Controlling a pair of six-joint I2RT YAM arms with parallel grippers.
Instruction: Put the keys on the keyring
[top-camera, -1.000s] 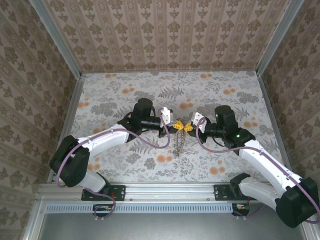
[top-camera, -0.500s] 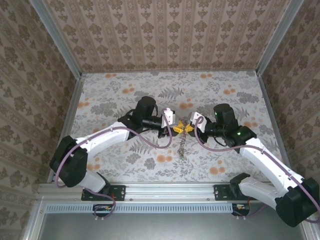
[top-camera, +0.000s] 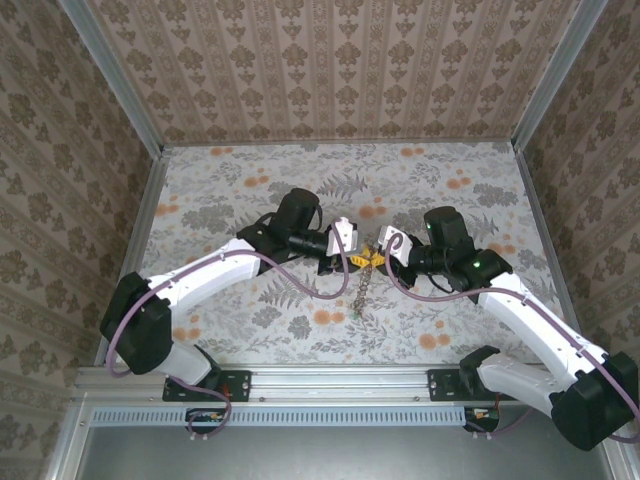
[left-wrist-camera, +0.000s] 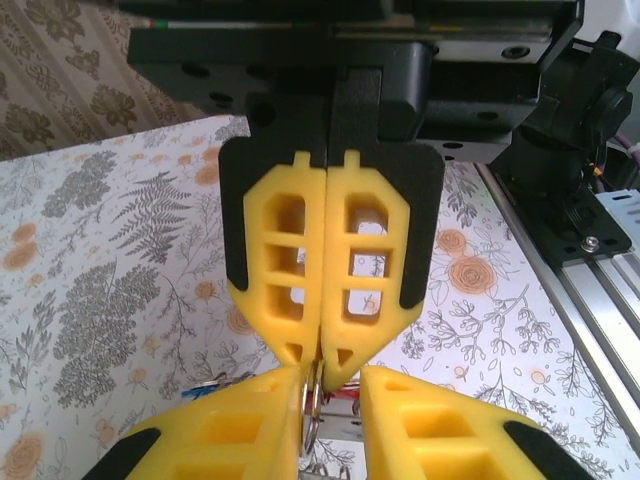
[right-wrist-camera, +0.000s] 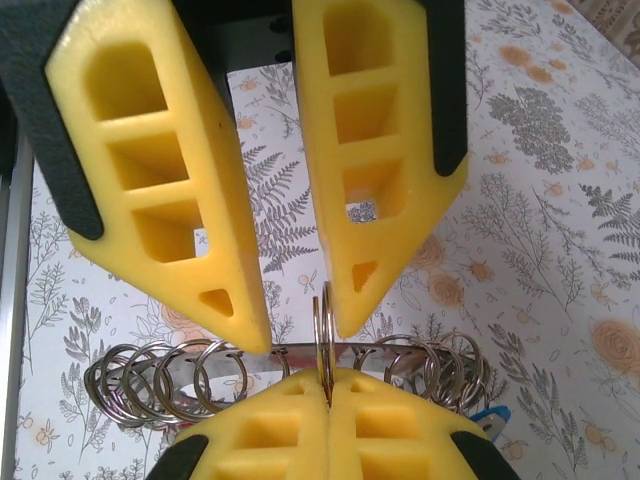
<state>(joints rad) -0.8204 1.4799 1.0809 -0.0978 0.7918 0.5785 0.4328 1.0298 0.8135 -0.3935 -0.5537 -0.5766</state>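
My right gripper (right-wrist-camera: 328, 388) is shut on one silvery split ring of the keyring (right-wrist-camera: 190, 375), a chain of linked rings that stretches sideways behind its fingertips. In the top view the keyring (top-camera: 362, 290) hangs down as a chain below the two grippers. My left gripper (left-wrist-camera: 332, 378) is open, tip to tip with the right gripper (left-wrist-camera: 322, 352). The held ring stands in the gap between the left fingers, close to one of them. A blue key tag (right-wrist-camera: 490, 415) peeks out at the chain's right end. A red tag (left-wrist-camera: 372, 396) shows behind the left fingers. The key blades are hidden.
The floral table (top-camera: 450, 190) is walled in on three sides by patterned panels. An aluminium rail (top-camera: 340, 380) runs along the near edge by the arm bases. Both arms reach inward and meet above the table's middle.
The left gripper has edged right and closer to the right gripper. The hanging chain has swung slightly with it. The right gripper's hold is unchanged.
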